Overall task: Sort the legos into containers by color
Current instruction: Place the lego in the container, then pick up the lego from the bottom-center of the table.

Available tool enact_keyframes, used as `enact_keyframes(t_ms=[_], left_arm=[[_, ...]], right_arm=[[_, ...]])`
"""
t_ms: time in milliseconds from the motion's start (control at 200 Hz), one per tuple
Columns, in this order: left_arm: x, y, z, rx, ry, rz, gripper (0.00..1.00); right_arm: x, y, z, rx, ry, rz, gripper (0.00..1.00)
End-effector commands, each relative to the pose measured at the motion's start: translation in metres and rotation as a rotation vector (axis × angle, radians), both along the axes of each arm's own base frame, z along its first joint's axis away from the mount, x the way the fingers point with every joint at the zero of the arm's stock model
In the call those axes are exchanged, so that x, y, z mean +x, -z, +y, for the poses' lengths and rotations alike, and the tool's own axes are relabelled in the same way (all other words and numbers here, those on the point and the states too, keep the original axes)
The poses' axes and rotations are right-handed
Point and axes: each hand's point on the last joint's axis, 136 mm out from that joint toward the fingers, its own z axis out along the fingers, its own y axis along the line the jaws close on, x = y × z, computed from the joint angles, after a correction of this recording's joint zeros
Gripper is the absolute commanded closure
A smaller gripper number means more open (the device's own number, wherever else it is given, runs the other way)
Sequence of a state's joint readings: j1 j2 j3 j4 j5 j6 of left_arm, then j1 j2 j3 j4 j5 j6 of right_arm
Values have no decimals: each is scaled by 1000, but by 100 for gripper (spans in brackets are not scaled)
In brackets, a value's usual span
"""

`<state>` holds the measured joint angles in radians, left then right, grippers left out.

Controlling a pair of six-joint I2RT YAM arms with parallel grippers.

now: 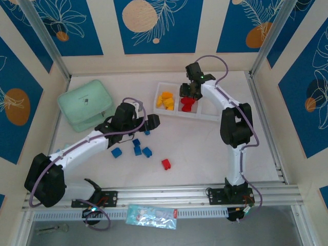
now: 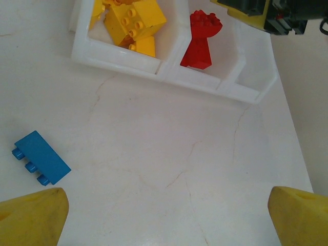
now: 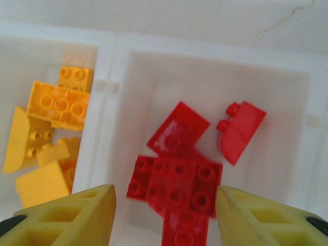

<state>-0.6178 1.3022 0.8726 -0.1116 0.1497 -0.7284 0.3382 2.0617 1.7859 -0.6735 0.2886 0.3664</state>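
The white tray of containers (image 1: pixel 177 111) lies at the back centre. Yellow legos (image 1: pixel 166 100) fill its left compartment and red legos (image 1: pixel 187 104) lie in the middle one. My right gripper (image 1: pixel 190 91) hovers over the red compartment, jaws open. In the right wrist view its fingers (image 3: pixel 77 212) stand apart from a blurred red brick (image 3: pixel 177 179) lying on the red pile. My left gripper (image 1: pixel 154 121) is open above bare table (image 2: pixel 169 215), nothing between its fingers. Several blue legos (image 1: pixel 137 150) and one red lego (image 1: pixel 166 164) lie loose on the table. One blue brick (image 2: pixel 42 157) lies left of the left gripper.
A mint-green lidded box (image 1: pixel 85 104) stands at the back left. The tray's right compartment (image 2: pixel 251 66) looks bare where it shows. A plastic packet (image 1: pixel 152 215) lies on the front rail. Walls close in the table on three sides.
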Motion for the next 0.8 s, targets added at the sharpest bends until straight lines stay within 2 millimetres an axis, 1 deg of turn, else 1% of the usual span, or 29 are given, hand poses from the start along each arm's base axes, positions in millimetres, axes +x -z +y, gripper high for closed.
enact_keyframes(t_ms=[0, 85, 265, 375, 605, 705, 795], left_arm=[[-1, -17, -6, -34, 20, -30, 1], [-3, -18, -4, -37, 18, -39, 1], [-11, -20, 5, -16, 11, -46, 1], [-18, -15, 13, -7, 3, -47, 1], [-39, -1, 34, 41, -11, -22, 1], [-48, 6, 44, 64, -24, -2, 1], [-57, 10, 49, 70, -22, 13, 1]], right_arm=[[-20, -34, 11, 22, -36, -54, 45], [-37, -40, 15, 26, -51, -65, 44], [-76, -40, 22, 52, -75, -35, 42], [-99, -39, 27, 42, -101, -31, 40], [-151, -25, 37, 31, -164, 17, 37], [-177, -13, 42, 26, -188, 57, 35], [-200, -1, 47, -3, -218, 95, 34]])
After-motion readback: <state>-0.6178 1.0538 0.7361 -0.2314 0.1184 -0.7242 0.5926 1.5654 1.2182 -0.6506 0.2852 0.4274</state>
